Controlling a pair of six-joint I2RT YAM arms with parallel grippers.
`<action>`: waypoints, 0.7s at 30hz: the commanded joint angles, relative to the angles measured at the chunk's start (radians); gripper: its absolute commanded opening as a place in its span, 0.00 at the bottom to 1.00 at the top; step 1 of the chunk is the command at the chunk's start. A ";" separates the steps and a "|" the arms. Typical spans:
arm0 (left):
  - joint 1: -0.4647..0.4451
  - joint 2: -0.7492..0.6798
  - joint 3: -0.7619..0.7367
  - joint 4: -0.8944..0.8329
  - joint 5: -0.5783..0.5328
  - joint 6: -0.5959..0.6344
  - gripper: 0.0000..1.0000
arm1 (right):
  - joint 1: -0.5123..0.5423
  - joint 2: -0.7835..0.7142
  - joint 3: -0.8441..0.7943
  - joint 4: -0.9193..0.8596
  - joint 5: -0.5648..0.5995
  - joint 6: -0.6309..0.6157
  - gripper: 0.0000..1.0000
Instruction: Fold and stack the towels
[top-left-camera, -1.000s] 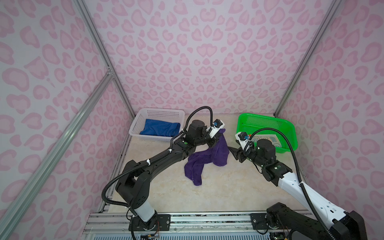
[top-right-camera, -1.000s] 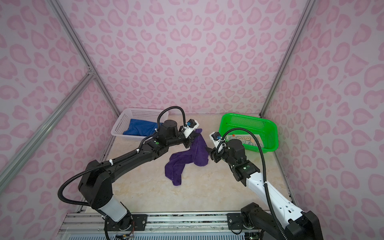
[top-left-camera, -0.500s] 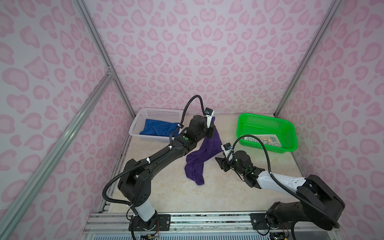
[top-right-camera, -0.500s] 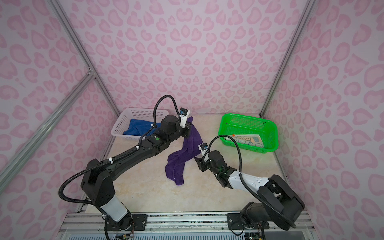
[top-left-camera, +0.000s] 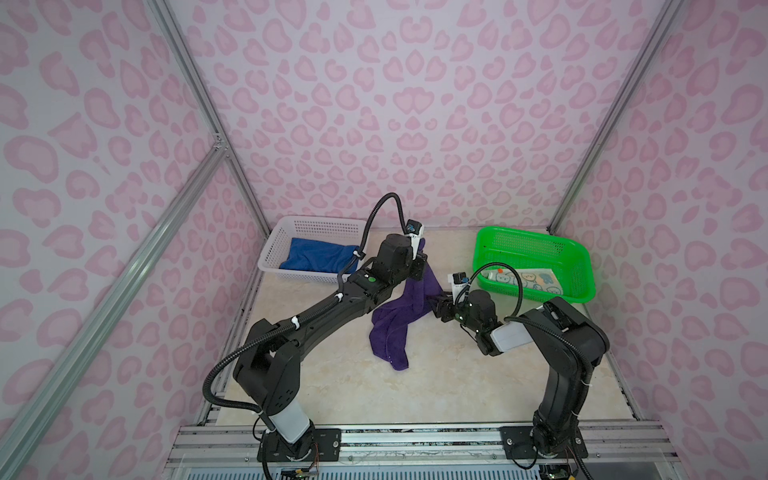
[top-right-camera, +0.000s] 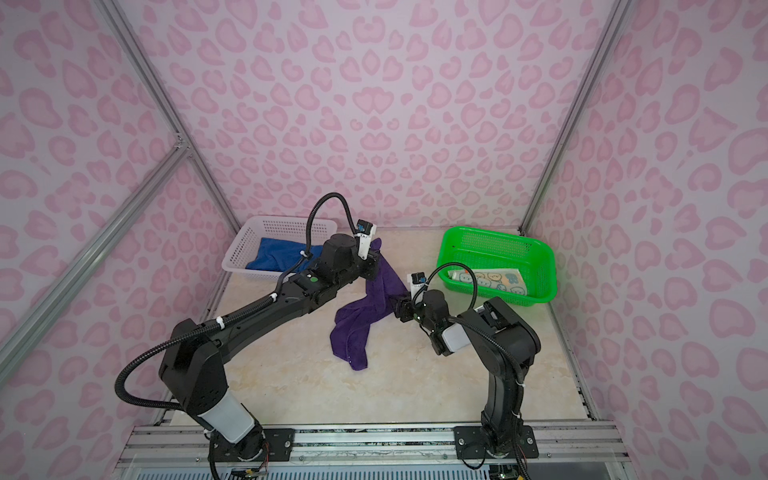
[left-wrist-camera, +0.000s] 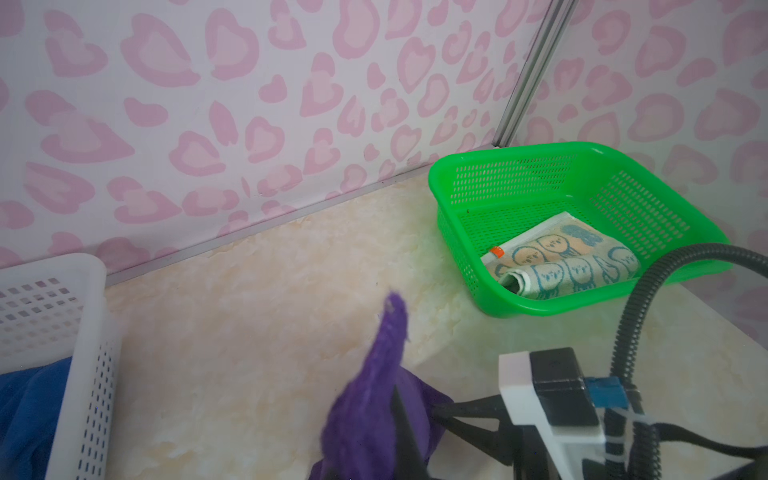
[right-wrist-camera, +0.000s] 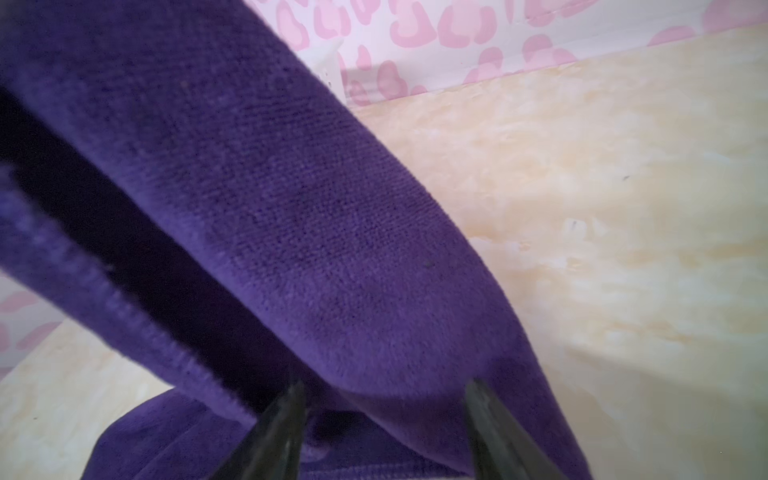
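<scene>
The dark purple towel hangs from my left gripper, which is shut on one upper corner; the towel's lower half lies crumpled on the table. My right gripper sits at the towel's right edge. In the right wrist view it is open, with a hanging fold of the purple towel between its fingers. A blue towel lies in the white basket. A folded teal-patterned towel lies in the green basket.
The white basket stands at the back left, and the green basket at the back right. Pink-patterned walls close three sides. The cream marble tabletop runs forward to the metal rail.
My left gripper moved the purple towel's corner toward the back. My right gripper swung left from beside the green basket to the towel's hanging edge.
</scene>
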 joint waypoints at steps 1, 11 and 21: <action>0.001 -0.013 0.027 -0.011 0.000 0.013 0.02 | -0.003 0.045 0.005 0.176 -0.095 0.048 0.61; 0.001 -0.006 0.062 -0.041 -0.006 0.036 0.02 | -0.004 0.117 -0.038 0.307 -0.122 0.076 0.58; 0.001 -0.013 0.085 -0.069 0.007 0.033 0.02 | 0.039 0.088 0.007 0.194 -0.146 -0.007 0.58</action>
